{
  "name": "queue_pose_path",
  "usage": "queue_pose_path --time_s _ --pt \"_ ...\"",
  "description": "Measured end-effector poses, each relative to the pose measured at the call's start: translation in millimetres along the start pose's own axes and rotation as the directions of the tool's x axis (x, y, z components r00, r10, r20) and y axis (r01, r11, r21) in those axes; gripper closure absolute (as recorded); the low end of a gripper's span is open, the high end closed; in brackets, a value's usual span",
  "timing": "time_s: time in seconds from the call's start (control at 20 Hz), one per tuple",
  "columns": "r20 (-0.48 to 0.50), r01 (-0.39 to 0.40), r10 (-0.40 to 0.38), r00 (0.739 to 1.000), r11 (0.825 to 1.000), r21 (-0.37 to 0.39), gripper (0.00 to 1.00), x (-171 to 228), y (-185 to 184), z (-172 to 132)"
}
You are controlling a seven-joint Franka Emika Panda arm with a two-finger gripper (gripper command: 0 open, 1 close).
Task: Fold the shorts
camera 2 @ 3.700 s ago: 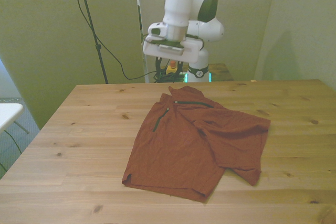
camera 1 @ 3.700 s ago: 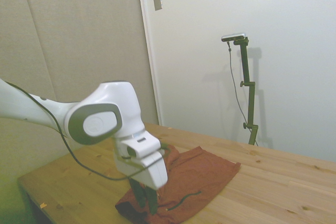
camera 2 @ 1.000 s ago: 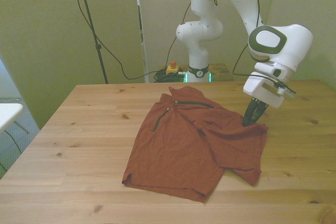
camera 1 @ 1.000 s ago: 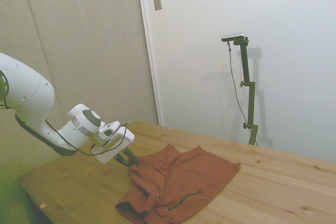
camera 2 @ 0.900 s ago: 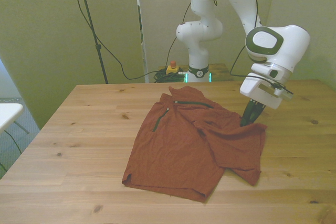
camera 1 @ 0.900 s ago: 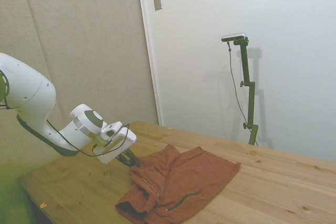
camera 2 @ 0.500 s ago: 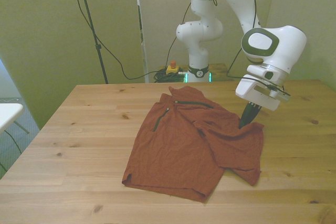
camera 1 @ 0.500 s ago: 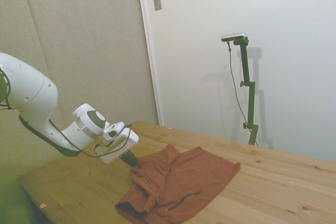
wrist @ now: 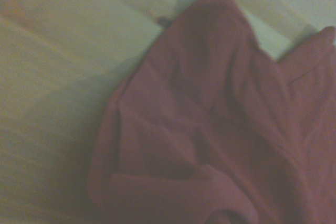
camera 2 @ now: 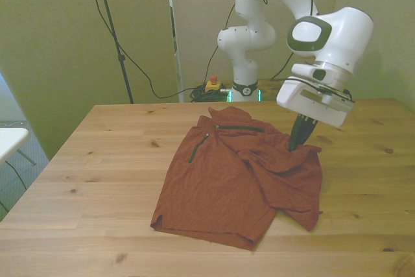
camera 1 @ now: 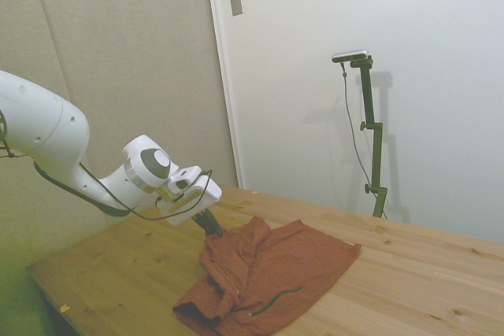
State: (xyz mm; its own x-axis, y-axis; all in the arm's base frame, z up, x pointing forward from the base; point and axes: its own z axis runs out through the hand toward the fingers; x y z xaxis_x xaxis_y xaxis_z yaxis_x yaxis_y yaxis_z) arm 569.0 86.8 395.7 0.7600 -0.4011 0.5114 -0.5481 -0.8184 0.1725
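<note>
Wooden surface (camera 2: 97, 160) carried shorts (camera 2: 240, 180); tool (camera 2: 297, 142) pinched raised corner. Front and side views showed dark cord (camera 2: 238, 128); wrist view only blurred folds.

Side view: I look from off one side of the table (camera 1: 409, 273), fairly far back, toward the wall (camera 1: 409, 76).
Front view: I look across the table at the arm (camera 2: 311, 24), slightly from above, mid-range.
Wrist view: I look from very close, blurred, at a fold of the shorts (wrist: 210, 140) and some wood.
Shared: all three see the shorts' corner by the gripper (camera 2: 299, 142).
</note>
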Motion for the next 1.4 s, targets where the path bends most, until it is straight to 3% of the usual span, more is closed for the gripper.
queue_pose_path --time_s 0.35,1.05,1.1,1.4 --pt "0.022 -0.114 0.113 0.993 0.993 0.024 1.0 78.0 78.6 -14.2" --pt "0.083 -0.298 0.297 0.951 0.954 0.011 1.0 172.6 200.8 31.9" --pt "0.106 -0.305 0.302 0.947 0.952 0.017 0.0 175.7 207.3 41.6" --pt "0.236 -0.378 0.349 0.907 0.921 0.09 0.0 199.1 247.6 82.5"
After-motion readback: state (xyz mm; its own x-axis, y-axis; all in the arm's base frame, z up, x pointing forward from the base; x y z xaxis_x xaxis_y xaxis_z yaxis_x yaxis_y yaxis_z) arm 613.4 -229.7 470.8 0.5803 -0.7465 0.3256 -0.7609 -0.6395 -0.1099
